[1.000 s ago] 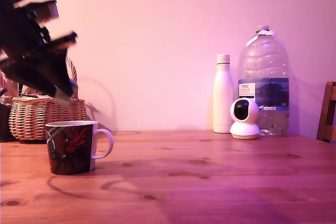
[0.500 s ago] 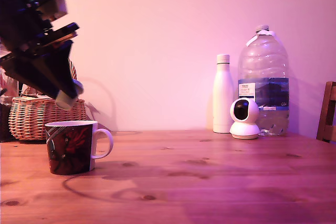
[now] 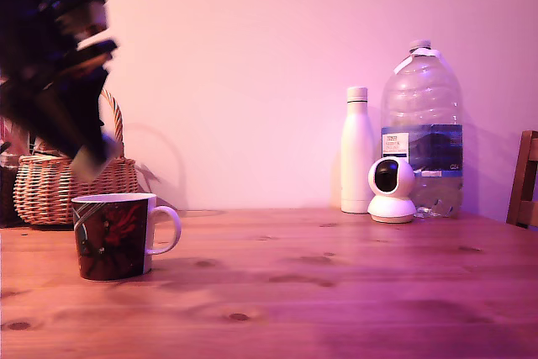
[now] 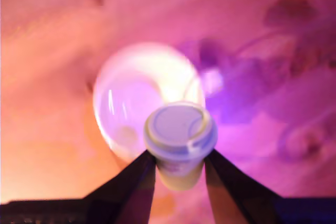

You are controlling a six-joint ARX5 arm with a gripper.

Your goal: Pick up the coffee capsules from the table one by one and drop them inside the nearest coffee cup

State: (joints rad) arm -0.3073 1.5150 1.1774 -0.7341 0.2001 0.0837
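One capsule (image 4: 180,137) in pincer (image 4: 179,174), one cup (image 3: 115,236)

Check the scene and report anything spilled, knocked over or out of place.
Nothing stands out. The coffee cup stands upright on the table, and the gripper holds a coffee capsule above it. Bottles and basket stand upright.

A woven wicker basket (image 3: 71,182) with a loop handle sits far back at the exterior view's left. Over on the exterior view's right, against the wall, a white bottle (image 3: 357,150) stands upright beside a big clear water jug (image 3: 422,119), with a small white dome camera (image 3: 392,190) just in front. A wooden chair (image 3: 524,179) peeks in at the right edge.
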